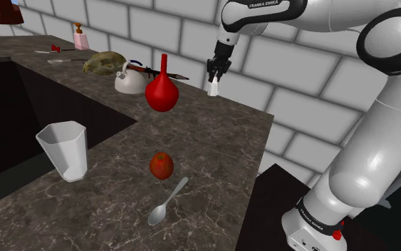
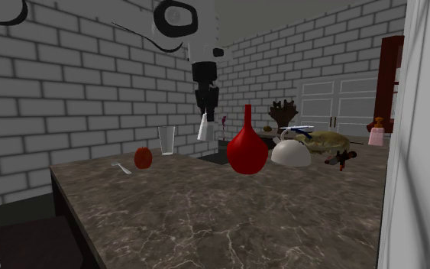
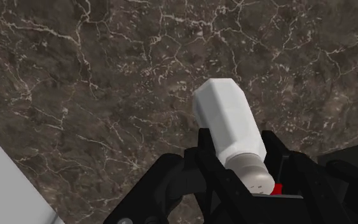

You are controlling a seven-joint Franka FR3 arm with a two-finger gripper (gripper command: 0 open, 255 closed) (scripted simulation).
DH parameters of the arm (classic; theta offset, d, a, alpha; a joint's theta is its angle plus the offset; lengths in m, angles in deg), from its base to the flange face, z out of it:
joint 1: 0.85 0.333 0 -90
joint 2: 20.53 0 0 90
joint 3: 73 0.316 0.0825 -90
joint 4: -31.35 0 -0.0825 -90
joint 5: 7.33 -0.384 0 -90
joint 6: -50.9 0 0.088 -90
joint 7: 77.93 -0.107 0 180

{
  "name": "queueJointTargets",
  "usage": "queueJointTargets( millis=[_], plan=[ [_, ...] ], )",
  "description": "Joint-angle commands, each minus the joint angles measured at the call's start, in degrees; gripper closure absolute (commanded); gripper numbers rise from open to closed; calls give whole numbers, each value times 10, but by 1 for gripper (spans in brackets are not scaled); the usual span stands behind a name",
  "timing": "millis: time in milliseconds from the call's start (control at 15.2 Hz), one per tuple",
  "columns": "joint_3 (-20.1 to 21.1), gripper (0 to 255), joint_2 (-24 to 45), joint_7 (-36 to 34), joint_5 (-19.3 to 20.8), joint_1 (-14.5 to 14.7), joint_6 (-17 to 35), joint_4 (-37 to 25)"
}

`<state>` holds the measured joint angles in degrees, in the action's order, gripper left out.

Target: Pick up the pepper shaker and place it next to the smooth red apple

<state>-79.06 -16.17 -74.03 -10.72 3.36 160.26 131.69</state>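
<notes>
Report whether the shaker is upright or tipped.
Tipped: clasped in the gripper, the shaker slants in the second exterior view, while the vase stands straight.

"FRANKA EMIKA" is printed on the arm, apparently twice.

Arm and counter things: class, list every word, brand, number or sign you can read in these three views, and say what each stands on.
"FRANKA EMIKA": on the arm's top link, in the shoulder view.
Lettering on the base ring of the arm: too small to read.
No text on the shaker, apple, vase or cup.
</notes>
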Motion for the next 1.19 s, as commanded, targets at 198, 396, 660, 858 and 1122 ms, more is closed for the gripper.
queueJointTargets(
  millis=[198, 396, 660, 858, 1122],
  plan=[
    [32, 255, -28, -72, 10, 37, 6, 30],
    [51, 255, -35, -113, 15, 57, 9, 40],
    [78, 255, -38, -168, 20, 84, 11, 43],
    [98, 255, -34, -209, 25, 104, 11, 38],
    [124, 255, -22, -264, 32, 131, 9, 23]
  ],
)
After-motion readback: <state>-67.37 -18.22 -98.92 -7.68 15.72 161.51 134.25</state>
